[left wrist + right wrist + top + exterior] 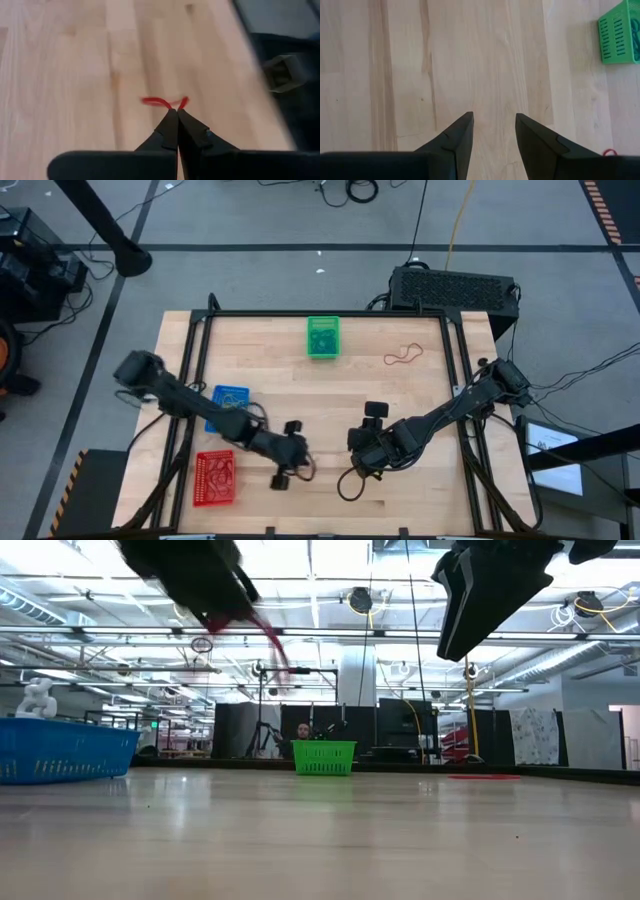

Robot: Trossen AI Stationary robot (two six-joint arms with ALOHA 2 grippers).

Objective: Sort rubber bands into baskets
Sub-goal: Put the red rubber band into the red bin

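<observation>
On the left, our left gripper (176,112) hangs above the wooden surface (75,75) near the red basket (214,478) and blue basket (228,402), its fingers pinched tight on a red rubber band (160,102) that juts from the tips. Rightward, our right gripper (493,124) hovers with fingers spread, nothing between them. The green basket (323,337) sits at the far edge.

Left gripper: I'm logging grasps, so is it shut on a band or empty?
Shut on a red rubber band. In the left wrist view the left gripper has its fingertips pressed together, with the band sticking out beyond them.
</observation>
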